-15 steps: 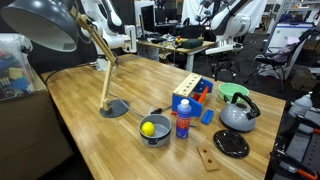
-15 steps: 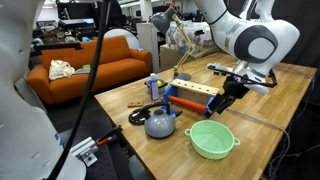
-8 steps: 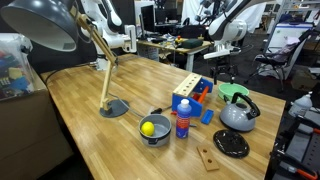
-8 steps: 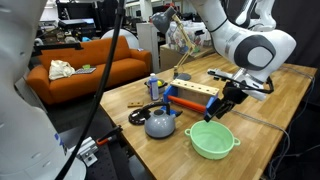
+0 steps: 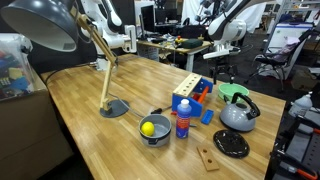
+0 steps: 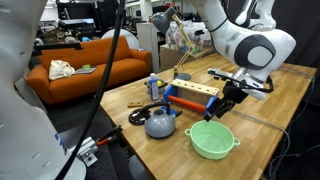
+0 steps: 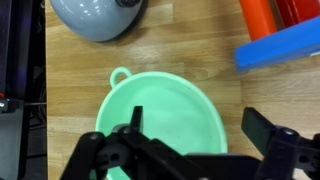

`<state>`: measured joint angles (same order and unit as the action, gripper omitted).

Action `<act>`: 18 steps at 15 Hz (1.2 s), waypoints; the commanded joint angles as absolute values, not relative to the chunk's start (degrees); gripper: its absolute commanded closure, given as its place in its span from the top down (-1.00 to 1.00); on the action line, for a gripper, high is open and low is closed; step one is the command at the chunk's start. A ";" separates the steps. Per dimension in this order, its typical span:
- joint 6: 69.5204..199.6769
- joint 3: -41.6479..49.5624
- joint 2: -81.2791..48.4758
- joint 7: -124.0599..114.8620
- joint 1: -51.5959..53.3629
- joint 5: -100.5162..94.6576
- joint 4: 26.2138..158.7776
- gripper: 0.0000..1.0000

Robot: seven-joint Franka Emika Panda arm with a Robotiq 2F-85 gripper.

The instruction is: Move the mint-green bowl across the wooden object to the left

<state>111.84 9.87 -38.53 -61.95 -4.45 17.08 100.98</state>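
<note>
The mint-green bowl (image 6: 212,138) sits on the table's near edge; it also shows in an exterior view (image 5: 232,91) behind the kettle and fills the wrist view (image 7: 160,115). The wooden object (image 6: 192,89) (image 5: 184,97) is a toy toolbox with a pale top next to the bowl. My gripper (image 6: 222,108) hangs just above the bowl and is open and empty. In the wrist view the gripper (image 7: 200,128) straddles the bowl's rim, with one finger over the inside and the other outside.
A grey kettle (image 6: 160,123) (image 7: 95,15) stands close to the bowl. The orange handle and blue ends are parts of the wooden object. A grey bowl with a yellow ball (image 5: 153,129), a blue bottle (image 5: 183,117), a black disc (image 5: 231,144) and a desk lamp (image 5: 105,70) share the table.
The gripper dropped slightly toward the bowl between one second and half a second ago. Nothing has visibly moved since.
</note>
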 commanded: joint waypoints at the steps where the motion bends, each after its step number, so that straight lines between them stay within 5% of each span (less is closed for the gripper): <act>1: 116.94 10.32 -40.64 -65.81 -4.03 17.24 99.80 1.00; 7: 124.89 11.13 -45.55 -72.53 -4.25 16.92 99.77 1.00; 8: 125.15 11.03 -45.34 -72.79 -4.35 17.07 99.80 0.61; 18: 127.33 10.73 -45.28 -76.82 -4.61 16.87 99.13 -0.80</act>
